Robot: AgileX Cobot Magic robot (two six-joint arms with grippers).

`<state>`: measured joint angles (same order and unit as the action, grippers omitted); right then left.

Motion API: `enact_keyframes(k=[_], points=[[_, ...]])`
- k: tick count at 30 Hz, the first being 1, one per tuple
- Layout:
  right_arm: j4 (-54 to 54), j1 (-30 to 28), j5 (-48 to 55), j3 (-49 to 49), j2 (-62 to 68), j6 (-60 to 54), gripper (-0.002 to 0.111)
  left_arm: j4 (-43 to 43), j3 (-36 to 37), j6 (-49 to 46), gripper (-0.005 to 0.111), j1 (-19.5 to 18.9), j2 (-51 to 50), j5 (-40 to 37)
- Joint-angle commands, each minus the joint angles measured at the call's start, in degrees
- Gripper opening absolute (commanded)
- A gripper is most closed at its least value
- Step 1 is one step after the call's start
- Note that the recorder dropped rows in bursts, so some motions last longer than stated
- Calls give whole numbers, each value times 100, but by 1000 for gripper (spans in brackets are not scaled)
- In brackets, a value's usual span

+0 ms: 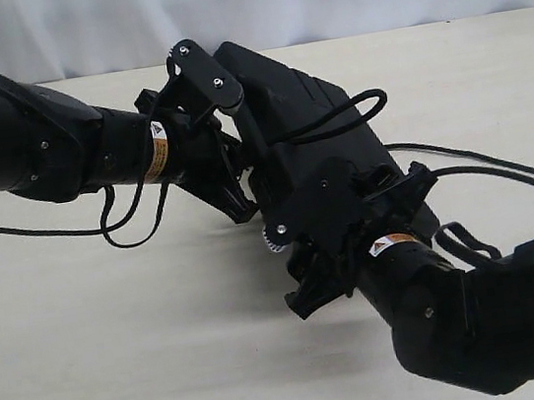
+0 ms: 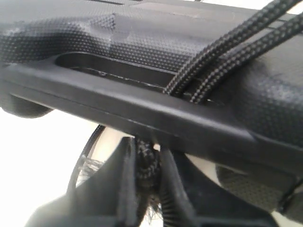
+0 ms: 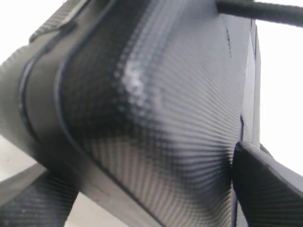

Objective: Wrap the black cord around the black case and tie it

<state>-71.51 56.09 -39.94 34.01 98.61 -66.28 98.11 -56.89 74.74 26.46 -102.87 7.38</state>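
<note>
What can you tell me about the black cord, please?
The black cord is a thin braided rope, matte with a faint grey fleck. Two strands run side by side across the black case and pass into its handle slot; beneath, a frayed stretch is pinched in the left end effector.

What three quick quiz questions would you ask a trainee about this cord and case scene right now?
1. True or false: the black cord runs into the handle slot of the black case.
2. The left gripper pinches: A the cord, B the case, C nothing?
3. Fill in: the right gripper is open at the ____.
Key: 1 true; 2 A; 3 black case.
</note>
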Motion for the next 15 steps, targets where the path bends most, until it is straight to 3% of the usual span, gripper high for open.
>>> enact_keyframes(k=[1, 4, 10, 15], points=[[40, 5, 565, -20, -12, 81, 78, -156, -122, 4, 0, 19, 48, 240], [40, 5, 592, -20, -12, -194, 79, -154, -122, 4, 0, 19, 48, 192], [-256, 5, 605, -20, -143, -245, 102, -164, -122, 4, 0, 19, 48, 177], [-1076, 5, 1166, -20, -816, -986, 106, -162, -122, 4, 0, 19, 48, 81]])
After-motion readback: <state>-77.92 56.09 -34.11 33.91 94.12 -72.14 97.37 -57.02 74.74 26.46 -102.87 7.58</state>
